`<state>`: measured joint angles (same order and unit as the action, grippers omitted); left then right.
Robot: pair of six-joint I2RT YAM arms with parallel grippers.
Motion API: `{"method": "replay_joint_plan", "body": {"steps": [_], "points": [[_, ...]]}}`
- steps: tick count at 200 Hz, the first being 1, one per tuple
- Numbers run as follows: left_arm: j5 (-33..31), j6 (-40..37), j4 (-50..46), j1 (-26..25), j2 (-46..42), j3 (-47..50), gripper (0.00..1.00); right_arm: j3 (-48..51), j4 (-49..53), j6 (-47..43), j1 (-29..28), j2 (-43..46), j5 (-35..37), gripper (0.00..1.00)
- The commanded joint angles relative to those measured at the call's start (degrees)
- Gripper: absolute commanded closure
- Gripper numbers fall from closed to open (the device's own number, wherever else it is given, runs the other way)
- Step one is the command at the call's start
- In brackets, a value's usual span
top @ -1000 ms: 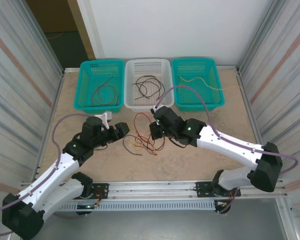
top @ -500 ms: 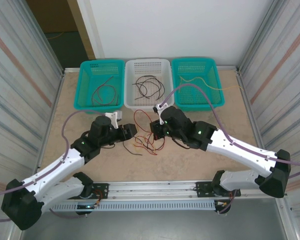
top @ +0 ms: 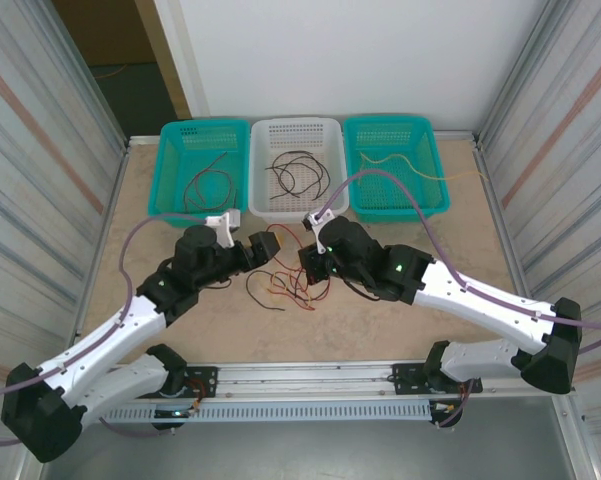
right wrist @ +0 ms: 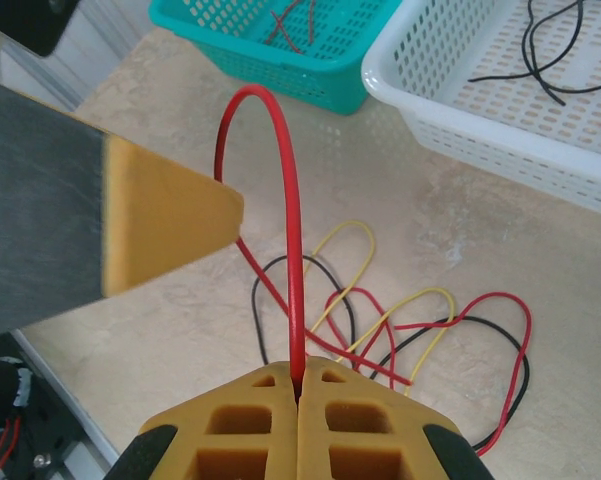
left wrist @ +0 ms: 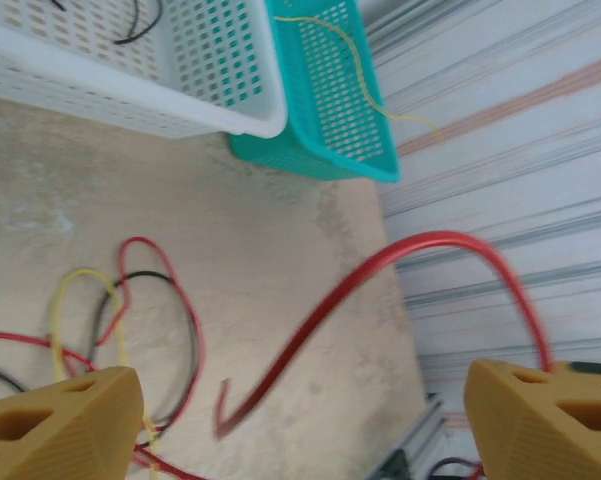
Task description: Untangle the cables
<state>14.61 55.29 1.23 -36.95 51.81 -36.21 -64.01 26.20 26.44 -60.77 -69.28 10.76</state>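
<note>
1. While pinching a red cable between pads pressed together at bottom centre of the right wrist view, holds it up in a tall arch: right end effector.
2. In the top view, sits just right of mid-frame: same right end effector, over the worktop.
3. Just left of it, spread wide and gripping nothing: left end effector.
4. In the left wrist view, two yellow pads at the lower corners, left end effector agape, the red cable curving between them towards the right pad; contact there cannot be told.
5. Loose on the worktop below both, at lower centre of the top view: tangled cables, red, yellow and black loops crossing.
6. Along the top of the frame, side by side:
   - left teal basket with dark reddish wires
   - white basket with black wires
   - right teal basket with a yellow wire
</note>
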Motion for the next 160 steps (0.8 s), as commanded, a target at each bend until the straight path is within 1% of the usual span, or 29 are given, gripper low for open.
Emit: {"method": "replay_joint_plan", "body": {"steps": [1, 16, 34, 58, 78, 102, 114, 129, 144, 160], "points": [[0.52, 11.79, 9.57, -1.65, -0.39, 2.21, 0.12, -1.64, -0.48, -0.78, -0.41, 0.11, 1.98, 0.97], [-0.29, 16.06, 13.18, -2.65, 0.82, 3.47, 0.11, -1.71, -0.51, -0.76, -0.83, -0.65, 2.36, 0.98], [-1.89, 18.88, 16.60, -4.14, 2.13, 4.26, 0.11, -1.57, -0.78, -0.88, -1.83, -1.53, 3.32, 0.98], [-4.61, 21.82, 17.04, -4.62, 2.88, 4.58, 0.14, -1.72, -0.86, -1.54, -3.40, -2.83, 4.74, 0.98], [-7.40, 24.69, 17.95, -4.55, 2.75, 5.60, 0.13, -1.60, -1.10, -2.11, -4.52, -3.75, 6.42, 0.99], [-7.96, 27.20, 19.33, -4.45, 3.03, 6.29, 0.12, -1.04, -1.97, -1.96, -4.93, -4.62, 6.97, 0.99], [-8.07, 28.90, 18.98, -4.56, 2.96, 6.78, 0.12, -0.77, -2.28, -1.70, -4.97, -4.78, 7.79, 0.99], [-8.37, 30.68, 17.83, -4.54, 2.53, 7.66, 0.13, -0.53, -2.20, -0.96, -4.97, -4.73, 10.74, 1.00], [-9.85, 32.08, 13.29, -4.55, 0.70, 8.40, 0.13, -0.21, -2.24, -0.33, -4.88, -4.10, 14.19, 1.00], [-11.92, 34.76, 5.77, -4.54, -1.98, 8.96, 0.12, 0.58, -3.09, 0.07, -4.49, -3.12, 16.33, 1.00]]}}
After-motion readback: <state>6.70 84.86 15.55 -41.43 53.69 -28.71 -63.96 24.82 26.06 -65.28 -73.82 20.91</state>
